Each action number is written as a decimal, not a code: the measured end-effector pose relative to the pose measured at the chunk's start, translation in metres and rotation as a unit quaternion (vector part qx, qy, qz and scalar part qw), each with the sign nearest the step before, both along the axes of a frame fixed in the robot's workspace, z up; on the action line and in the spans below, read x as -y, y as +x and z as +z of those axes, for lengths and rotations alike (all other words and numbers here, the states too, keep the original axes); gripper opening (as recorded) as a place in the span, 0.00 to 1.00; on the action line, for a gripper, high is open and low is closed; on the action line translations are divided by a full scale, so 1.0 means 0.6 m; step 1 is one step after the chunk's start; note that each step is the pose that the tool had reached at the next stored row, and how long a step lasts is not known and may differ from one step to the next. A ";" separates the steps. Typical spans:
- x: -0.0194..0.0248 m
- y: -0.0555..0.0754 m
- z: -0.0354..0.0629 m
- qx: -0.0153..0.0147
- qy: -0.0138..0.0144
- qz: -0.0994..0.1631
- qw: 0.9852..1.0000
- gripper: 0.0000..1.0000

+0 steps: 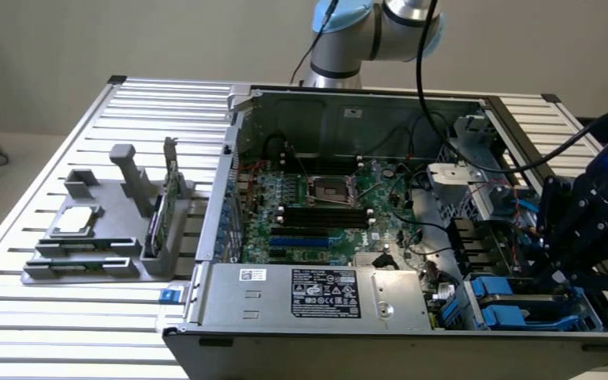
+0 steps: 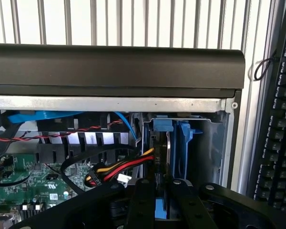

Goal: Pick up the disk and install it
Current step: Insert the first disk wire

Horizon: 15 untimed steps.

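A slatted metal table (image 1: 93,317) carries an open computer case (image 1: 389,229) with its green board (image 1: 325,214) exposed. At the case's corner on the exterior view's right, the gripper (image 2: 163,191) has its jaws closed on the disk (image 2: 161,157), a thin grey slab standing on edge between blue rails (image 2: 183,148) in the drive bay.

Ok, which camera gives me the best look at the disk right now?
The wrist view: the disk stands on edge in its blue frame, in the case's drive bay, straight ahead between the pincer fingers. The exterior view shows blue frames in the case's near corner on its right, with the pincer behind them.
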State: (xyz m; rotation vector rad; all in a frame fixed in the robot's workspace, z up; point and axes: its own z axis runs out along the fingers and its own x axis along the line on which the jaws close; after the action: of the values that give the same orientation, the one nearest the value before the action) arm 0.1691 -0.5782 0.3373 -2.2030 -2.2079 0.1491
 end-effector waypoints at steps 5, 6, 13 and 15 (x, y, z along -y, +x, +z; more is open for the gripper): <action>-0.0010 0.000 0.000 0.000 0.000 0.000 1.000 0.16; -0.0010 0.000 0.000 0.000 0.000 0.000 1.000 0.16; -0.0011 0.000 -0.001 0.000 0.000 0.000 1.000 0.16; -0.0010 0.000 -0.002 0.000 0.000 0.000 1.000 0.16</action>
State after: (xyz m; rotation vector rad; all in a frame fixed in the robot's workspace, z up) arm 0.1690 -0.5776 0.3363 -2.2033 -2.2075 0.1496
